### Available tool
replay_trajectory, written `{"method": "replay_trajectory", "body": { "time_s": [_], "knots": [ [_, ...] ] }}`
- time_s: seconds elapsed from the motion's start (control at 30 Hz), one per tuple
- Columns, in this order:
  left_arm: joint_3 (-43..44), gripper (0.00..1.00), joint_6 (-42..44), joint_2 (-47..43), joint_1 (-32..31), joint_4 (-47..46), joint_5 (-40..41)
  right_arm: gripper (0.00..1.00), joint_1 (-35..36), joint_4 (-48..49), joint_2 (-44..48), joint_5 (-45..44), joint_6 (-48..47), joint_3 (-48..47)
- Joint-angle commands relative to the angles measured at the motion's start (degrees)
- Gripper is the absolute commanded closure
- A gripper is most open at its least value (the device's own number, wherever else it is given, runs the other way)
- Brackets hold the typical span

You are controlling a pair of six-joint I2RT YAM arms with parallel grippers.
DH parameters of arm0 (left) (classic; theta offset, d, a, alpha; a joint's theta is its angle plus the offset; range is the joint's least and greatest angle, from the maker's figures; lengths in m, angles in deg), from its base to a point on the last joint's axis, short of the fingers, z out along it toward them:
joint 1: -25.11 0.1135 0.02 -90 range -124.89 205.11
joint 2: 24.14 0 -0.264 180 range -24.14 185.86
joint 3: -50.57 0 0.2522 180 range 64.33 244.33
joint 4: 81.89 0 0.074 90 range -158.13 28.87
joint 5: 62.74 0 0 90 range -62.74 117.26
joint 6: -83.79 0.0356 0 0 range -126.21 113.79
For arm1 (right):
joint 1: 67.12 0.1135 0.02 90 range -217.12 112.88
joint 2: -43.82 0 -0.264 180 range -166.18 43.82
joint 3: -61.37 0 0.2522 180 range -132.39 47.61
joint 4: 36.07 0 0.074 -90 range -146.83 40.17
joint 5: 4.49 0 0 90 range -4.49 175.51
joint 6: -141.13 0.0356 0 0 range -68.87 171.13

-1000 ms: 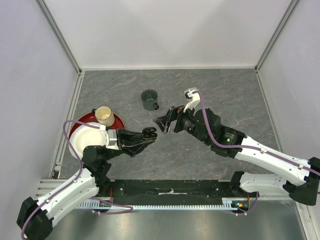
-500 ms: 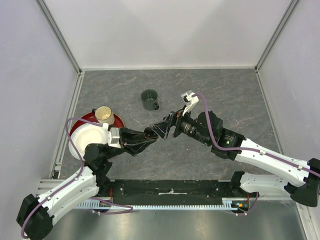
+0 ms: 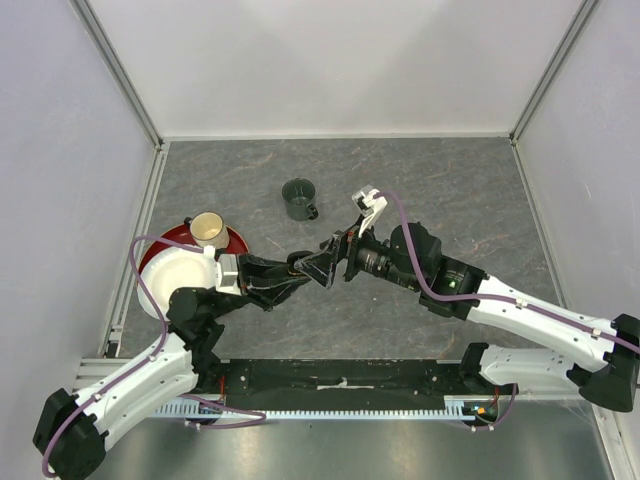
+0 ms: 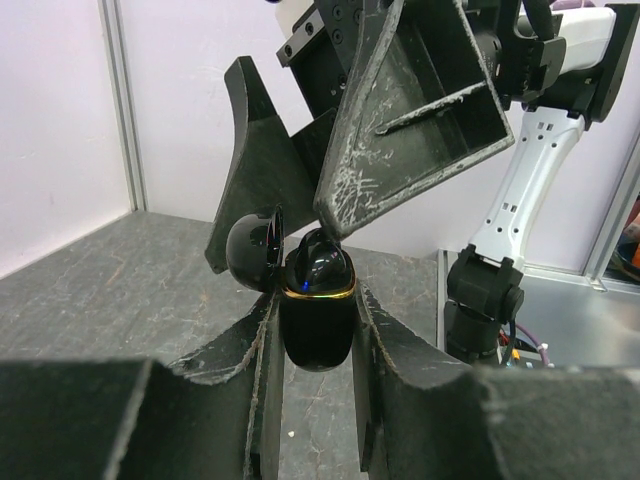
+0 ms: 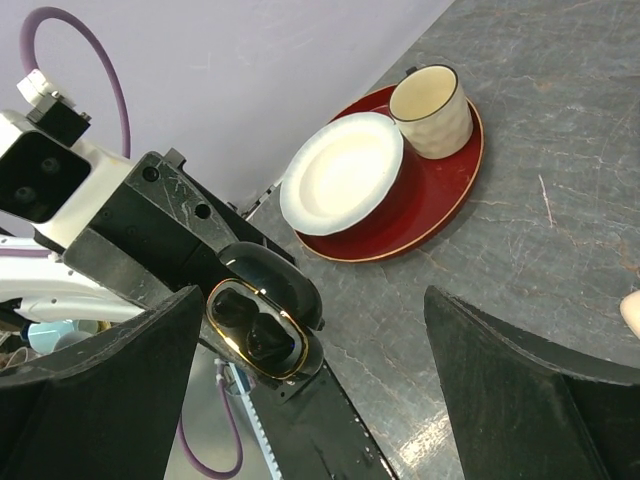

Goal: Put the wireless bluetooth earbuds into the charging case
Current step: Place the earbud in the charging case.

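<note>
1. We read the glossy black dome in the mouth of the charging case (image 4: 317, 330) as a black earbud (image 4: 322, 268). It stands a little above the gold rim, so we judge it not fully seated. From the right wrist view both wells look dark, and we cannot tell whether each one is filled.
2. The case is held up off the tabletop (image 5: 560, 150), with its lid (image 4: 252, 255) hinged back.
3. What could go wrong:
   - A sideways or off-centre push from the finger above could tip the earbud out of its well.
   - The same push could twist the smooth case in its grip.
   - It could also knock the lid shut onto a raised earbud.
4. The left gripper (image 4: 315, 296) is clamped on the case body, one finger on each side. The right gripper (image 5: 312, 300) is spread fully wide and carries nothing. The tip of one of its fingers (image 4: 400, 110) sits on or just over the earbud, and we cannot tell which.
5. A small cream-white object (image 5: 632, 312) lies on the tabletop at the frame edge. It is too cropped to name.
6. Further off stands a red plate (image 5: 440, 215) carrying a white plate (image 5: 345, 170) and a cream cup (image 5: 432, 105). A dark green mug (image 3: 298, 198) stands apart beyond both arms.
</note>
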Motion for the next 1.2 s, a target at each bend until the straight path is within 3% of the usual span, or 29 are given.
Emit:
{"method": "replay_trajectory", "body": {
  "time_s": [0.0,0.33,0.63,0.9,1.0,1.17],
  "knots": [
    [1.51,0.98,-1.43,-0.87,0.00,-3.01,0.99,0.02,-0.11,0.56,-0.71,-0.59,-0.10,0.28],
    [1.24,0.98,-1.43,-2.11,0.00,-2.57,0.90,0.02,-0.11,-0.14,-0.71,-4.81,-0.10,1.08],
    [0.80,0.98,-1.52,-2.02,0.00,-2.57,1.16,0.02,-0.02,-0.67,1.65,-3.32,-1.33,0.81],
    [0.01,0.98,-1.60,-2.02,0.00,-1.87,1.51,0.02,-0.11,8.12,8.95,-10.94,-0.63,4.33],
    [0.01,0.98,-1.69,-2.19,0.00,-1.78,0.55,0.02,-0.11,5.76,9.05,-16.31,1.48,3.72],
    [0.19,0.98,-2.75,-1.76,0.00,-4.51,-4.02,0.02,-0.81,-14.52,-0.87,-16.59,2.98,-12.43]
  ]
}}
